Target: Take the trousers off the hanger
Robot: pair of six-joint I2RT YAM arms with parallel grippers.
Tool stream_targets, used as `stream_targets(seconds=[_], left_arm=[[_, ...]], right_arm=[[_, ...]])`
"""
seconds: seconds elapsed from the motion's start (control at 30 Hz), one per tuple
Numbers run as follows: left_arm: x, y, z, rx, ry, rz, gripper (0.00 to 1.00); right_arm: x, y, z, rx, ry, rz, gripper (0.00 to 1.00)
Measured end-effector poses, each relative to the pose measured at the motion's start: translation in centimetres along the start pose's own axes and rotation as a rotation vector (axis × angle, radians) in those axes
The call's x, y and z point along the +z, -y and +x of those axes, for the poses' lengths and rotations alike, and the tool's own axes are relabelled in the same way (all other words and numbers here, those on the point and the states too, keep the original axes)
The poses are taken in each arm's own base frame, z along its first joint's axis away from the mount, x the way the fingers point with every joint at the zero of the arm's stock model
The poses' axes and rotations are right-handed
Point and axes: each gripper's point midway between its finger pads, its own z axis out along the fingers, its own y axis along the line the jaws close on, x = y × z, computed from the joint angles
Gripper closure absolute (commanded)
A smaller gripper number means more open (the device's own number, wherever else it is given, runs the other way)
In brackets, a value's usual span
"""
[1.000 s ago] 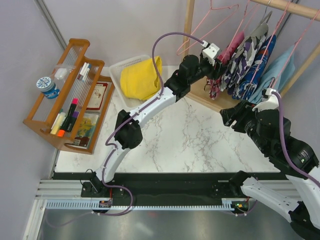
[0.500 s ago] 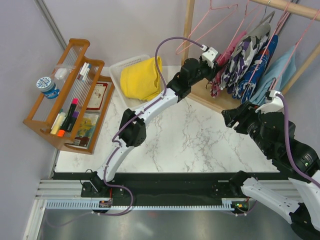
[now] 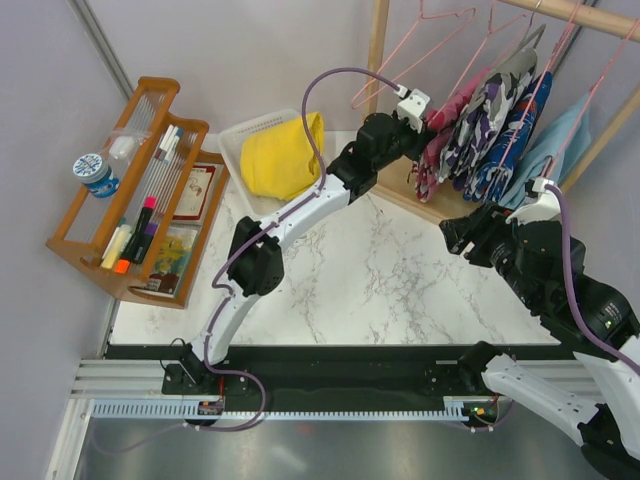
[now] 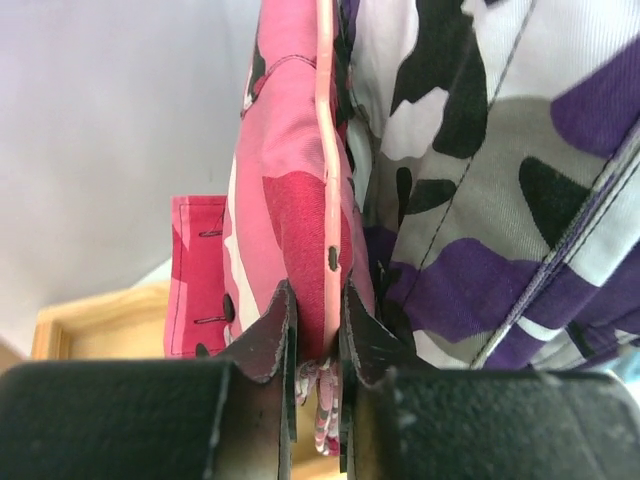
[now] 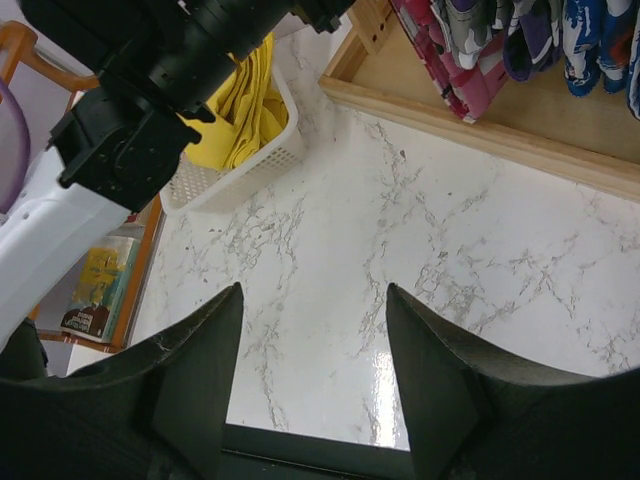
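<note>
Two fingers (image 4: 262, 345) of the left gripper (image 4: 316, 300) pinch the pink camouflage trousers (image 4: 285, 180).

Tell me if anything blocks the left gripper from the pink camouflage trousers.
Nothing visible does. The left gripper is closed on the pink camouflage trousers, with the pink hanger wire caught in the same pinch. The purple-white camouflage garment hangs against them on one side, not between.

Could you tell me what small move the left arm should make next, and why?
Probably a short pull of the left gripper back toward the white marble table, sliding the pink camouflage cloth trousers off the thin pink hanger: its fingers are shut on that cloth, which hangs over the hanger.
</note>
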Motion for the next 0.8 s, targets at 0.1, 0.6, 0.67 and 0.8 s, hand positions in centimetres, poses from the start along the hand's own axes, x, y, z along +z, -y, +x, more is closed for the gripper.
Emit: stream_targets(seconds=[0.1, 0.6, 0.67, 0.8], left_arm=[[-1.5, 0.0, -1.4, -0.027, -0.03, -0.019, 0.98], [-5.9, 0.9, -7.3, -0.119, -0.066, -0.029, 0.98], [-6.2, 0.9, -7.7, -0.124, -0.066, -0.029, 0.98], [-7.0, 1.1, -9.0, -0.132, -0.058, -0.029, 0.98]], right_arm=[[0.0, 0.0, 0.0, -0.002, -0.001, 0.0, 0.33], [0.9, -1.4, -0.9, -0.009, 0.006, -0.017, 0.33], [1.0, -1.7, -1.1, -0.006, 0.012, -0.025, 0.33], [1.0, -2.0, -1.5, -0.005, 0.016, -0.034, 0.33]])
